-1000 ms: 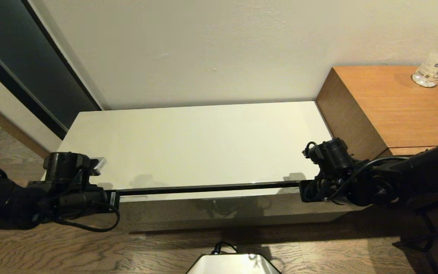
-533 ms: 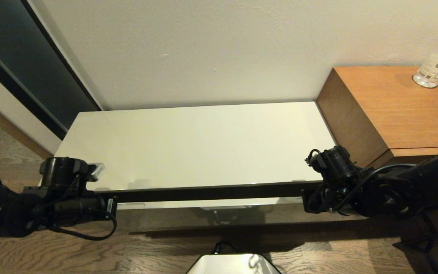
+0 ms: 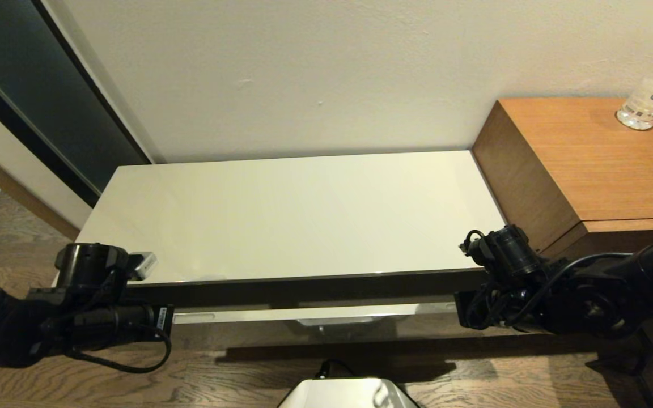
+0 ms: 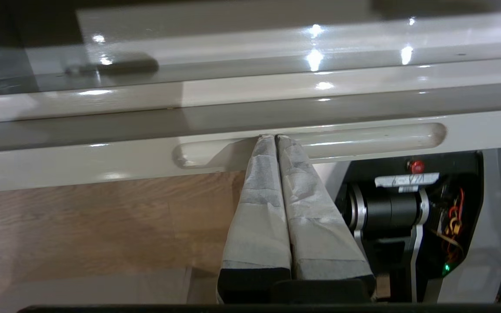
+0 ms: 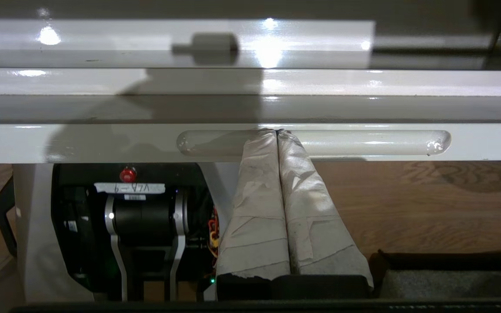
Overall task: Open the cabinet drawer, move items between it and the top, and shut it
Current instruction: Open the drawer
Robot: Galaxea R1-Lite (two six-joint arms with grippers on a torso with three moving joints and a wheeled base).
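The long cream cabinet stands against the wall, its glossy top (image 3: 304,215) bare. The drawer (image 3: 304,313) is partly out, with a dark gap (image 3: 304,292) between its front rail and the top's edge. My left gripper (image 4: 275,137) is shut, both taped fingertips tucked together into the left slot handle (image 4: 363,137). My right gripper (image 5: 276,131) is shut the same way in the right slot handle (image 5: 363,142). In the head view the left arm (image 3: 94,306) and right arm (image 3: 530,289) sit at the drawer's two ends. The drawer's inside is hidden.
The taller brown wood-grain desk unit (image 3: 587,158) butts against the cabinet's right end, with a clear spray bottle (image 3: 647,96) on it. A dark door panel (image 3: 32,102) is at the left. Wooden floor (image 3: 219,379) and my base (image 3: 349,394) lie in front.
Both arms have drawn back toward me with the drawer front, and the dark gap under the top's edge has widened from a thin line to a broad band.
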